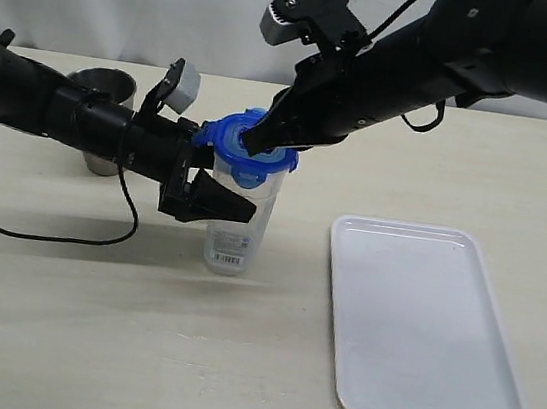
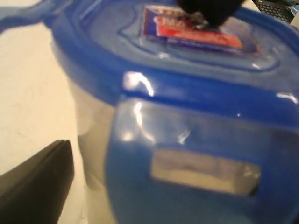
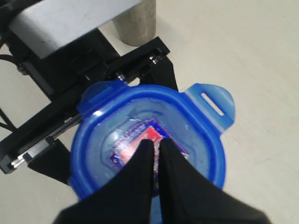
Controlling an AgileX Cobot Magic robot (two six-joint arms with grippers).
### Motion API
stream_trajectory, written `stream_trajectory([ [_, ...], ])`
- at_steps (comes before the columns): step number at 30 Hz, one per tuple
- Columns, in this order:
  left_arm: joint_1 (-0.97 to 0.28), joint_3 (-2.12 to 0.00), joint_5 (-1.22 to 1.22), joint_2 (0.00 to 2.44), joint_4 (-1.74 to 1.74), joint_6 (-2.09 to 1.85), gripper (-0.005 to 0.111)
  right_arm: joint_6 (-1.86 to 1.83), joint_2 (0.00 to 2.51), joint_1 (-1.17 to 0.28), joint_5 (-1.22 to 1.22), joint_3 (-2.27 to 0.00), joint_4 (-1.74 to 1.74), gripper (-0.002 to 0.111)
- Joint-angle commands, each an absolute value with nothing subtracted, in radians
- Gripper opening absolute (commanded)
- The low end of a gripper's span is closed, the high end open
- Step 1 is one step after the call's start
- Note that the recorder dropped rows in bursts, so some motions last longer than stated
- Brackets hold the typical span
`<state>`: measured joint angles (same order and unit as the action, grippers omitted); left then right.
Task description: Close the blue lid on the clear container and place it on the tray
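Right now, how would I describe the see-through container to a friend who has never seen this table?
Find the large white tray on the pale table; in the exterior view, the clear container stands just left of it. It is a tall, narrow see-through canister. Unlike the metal cup behind it, it carries a blue lid and a white barcode label near its base.

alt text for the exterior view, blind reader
A clear container stands on a pale table; the shut right gripper touches its blue lid from above and the open left gripper straddles it. A white tray lies to the right.
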<state>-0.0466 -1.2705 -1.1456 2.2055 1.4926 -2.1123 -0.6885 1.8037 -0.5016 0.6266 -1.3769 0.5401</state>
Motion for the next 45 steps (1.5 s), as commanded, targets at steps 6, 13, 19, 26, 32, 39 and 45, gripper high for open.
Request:
stream_trajectory([
  [6, -0.048, -1.270, -1.200, 2.205, 1.538, -2.143, 0.063, -0.626, 1.819, -0.554, 0.652, -1.371, 0.420, 0.004],
  [13, -0.053, -1.270, -1.126, 2.205, 1.502, -2.143, 0.031, -0.605, 1.819, -0.554, 0.644, -1.371, 0.404, 0.004],
  [19, -0.053, -1.270, -1.044, 2.201, 1.405, -2.143, 0.000, -0.793, 1.728, -0.561, 0.639, -1.371, 0.406, 0.004],
  [26, -0.060, -1.270, -1.021, 2.123, 1.325, -2.143, 0.000, -0.826, 1.575, -0.561, 0.594, -1.371, 0.357, 0.010],
  [32, -0.096, -1.270, -1.034, 2.112, 1.294, -2.143, 0.000, -0.823, 1.525, -0.561, 0.595, -1.371, 0.374, 0.040],
  [39, -0.108, -1.273, -1.070, 2.028, 1.240, -2.143, 0.000, -1.164, 1.536, -0.561, 0.812, -1.366, 0.344, 0.044],
  [45, -0.108, -1.273, -1.003, 2.016, 1.152, -2.143, 0.000, -1.362, 1.554, -0.561, 0.781, -1.366, 0.344, 0.045],
])
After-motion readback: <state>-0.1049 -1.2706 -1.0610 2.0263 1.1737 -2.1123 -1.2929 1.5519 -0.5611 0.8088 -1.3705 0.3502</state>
